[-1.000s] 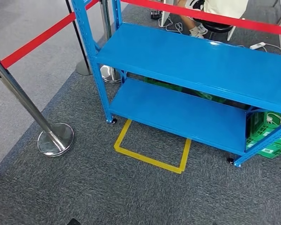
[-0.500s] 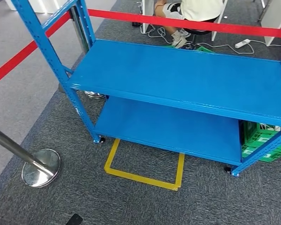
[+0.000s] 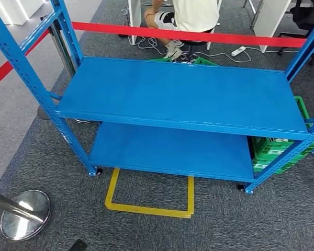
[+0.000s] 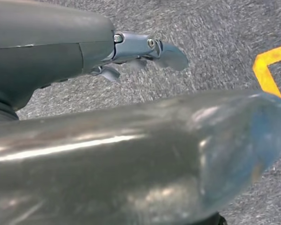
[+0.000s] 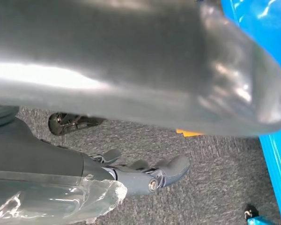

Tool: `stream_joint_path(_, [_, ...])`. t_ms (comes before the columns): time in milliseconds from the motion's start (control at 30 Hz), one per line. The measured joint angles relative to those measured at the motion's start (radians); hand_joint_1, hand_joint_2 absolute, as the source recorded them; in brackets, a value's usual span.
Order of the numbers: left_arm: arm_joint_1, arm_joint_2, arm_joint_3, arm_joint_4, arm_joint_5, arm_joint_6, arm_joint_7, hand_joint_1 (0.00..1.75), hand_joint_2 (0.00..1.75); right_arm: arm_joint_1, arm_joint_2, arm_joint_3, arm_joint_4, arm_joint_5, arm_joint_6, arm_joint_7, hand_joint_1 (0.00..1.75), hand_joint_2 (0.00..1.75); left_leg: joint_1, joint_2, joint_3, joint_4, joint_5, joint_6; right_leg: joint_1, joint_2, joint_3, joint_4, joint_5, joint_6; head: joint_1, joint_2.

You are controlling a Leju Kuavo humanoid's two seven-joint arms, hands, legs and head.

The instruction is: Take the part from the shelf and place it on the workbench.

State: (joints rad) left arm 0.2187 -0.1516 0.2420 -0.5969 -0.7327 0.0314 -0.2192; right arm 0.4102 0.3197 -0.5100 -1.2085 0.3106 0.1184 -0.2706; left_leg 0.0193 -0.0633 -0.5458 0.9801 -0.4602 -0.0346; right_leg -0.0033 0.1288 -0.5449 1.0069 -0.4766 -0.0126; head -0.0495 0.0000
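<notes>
Swinging round since the earlier frame, the camera now faces the blue shelf squarely; the whole scene has shifted, not the things. Its upper board lies bare from post to post, and the lower board under it is bare too. Where the part lies I cannot tell.

At 6 o'clock from the shelf a yellow tape frame marks the grey carpet, with open floor around it. A chrome post base stands at 8 o'clock, well apart from the shelf leg. A red belt runs across at 12 o'clock, with a seated person behind it. At 3 o'clock a green crate sits behind the shelf's end; its contents are too small to tell.

The left hand hangs above the carpet, fingers stretched out, holding nothing. The right hand is likewise spread and empty, near the shelf.
</notes>
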Motion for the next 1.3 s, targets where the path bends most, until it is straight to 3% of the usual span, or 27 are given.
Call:
stream_joint_path(100, [0.005, -0.005, 0.003, -0.009, -0.002, -0.003, 0.003, 0.00, 0.00, 0.001, 0.000, 0.000, 0.000, 0.000, 0.000, 0.001, 0.00, 0.00, -0.003, -0.002, 0.002, 0.000, -0.003, 0.011, 0.000, -0.007, 0.004, -0.008, 0.000, -0.002, 0.003, 0.000])
stream_joint_path(167, [0.007, -0.006, 0.005, -0.015, -0.004, -0.003, 0.004, 0.00, 0.87, -0.001, 0.000, 0.000, 0.000, -0.002, 0.000, 0.002, 0.00, 0.87, -0.005, -0.004, 0.003, 0.001, -0.005, 0.017, -0.002, -0.010, 0.006, -0.012, -0.001, 0.002, 0.005, 0.000])
stream_joint_path(233, [0.009, -0.007, 0.010, -0.022, -0.010, -0.008, 0.006, 0.00, 1.75, -0.002, 0.000, 0.000, 0.000, -0.009, 0.000, 0.005, 0.00, 1.75, -0.008, -0.004, 0.004, 0.001, -0.006, 0.020, -0.005, -0.011, 0.010, -0.017, -0.002, 0.025, 0.005, 0.000])
stream_joint_path(300, [0.011, -0.007, 0.014, -0.027, -0.013, -0.016, 0.010, 0.00, 1.75, -0.005, 0.000, 0.002, 0.004, -0.019, -0.001, 0.010, 0.00, 1.75, -0.009, -0.004, 0.004, 0.001, -0.007, 0.021, -0.009, -0.012, 0.016, -0.020, -0.002, 0.052, 0.004, 0.000])
stream_joint_path(333, [0.011, -0.007, 0.016, -0.028, -0.008, -0.019, 0.013, 0.00, 1.31, -0.009, -0.001, 0.007, 0.011, -0.026, -0.003, 0.014, 0.00, 1.31, -0.010, -0.004, 0.004, 0.002, -0.007, 0.021, -0.010, -0.012, 0.018, -0.020, -0.002, 0.058, 0.004, 0.000])
stream_joint_path(433, [0.011, -0.004, 0.015, -0.029, 0.037, -0.022, 0.028, 0.00, 0.00, -0.027, -0.005, 0.037, 0.057, -0.048, -0.010, 0.034, 0.00, 0.00, -0.009, -0.004, 0.006, 0.001, -0.007, 0.021, -0.009, -0.012, 0.019, -0.020, -0.002, 0.060, 0.004, 0.000])
stream_joint_path(900, [-0.009, 0.045, -0.071, 0.022, 0.337, -0.026, 0.109, 0.00, 0.00, -0.119, -0.113, 0.214, 0.347, -0.161, -0.056, 0.136, 0.00, 0.00, -0.001, -0.005, 0.011, 0.000, -0.007, 0.015, 0.000, -0.013, 0.014, -0.015, -0.005, 0.054, 0.004, 0.000])
stream_joint_path(1033, [-0.017, 0.062, -0.100, 0.048, 0.417, -0.026, 0.131, 0.00, 0.00, -0.144, -0.151, 0.266, 0.434, -0.191, -0.069, 0.164, 0.00, 1.75, -0.001, -0.005, 0.011, 0.000, -0.007, 0.015, 0.000, -0.013, 0.021, -0.015, -0.005, 0.054, 0.004, 0.000])
stream_joint_path(1300, [-0.036, 0.101, -0.160, 0.104, 0.582, -0.028, 0.176, 0.00, 0.00, -0.197, -0.233, 0.375, 0.609, -0.253, -0.093, 0.220, 0.00, 1.75, -0.001, -0.005, 0.011, 0.000, -0.008, 0.015, 0.000, -0.013, 0.020, -0.015, -0.005, 0.053, 0.004, 0.000])
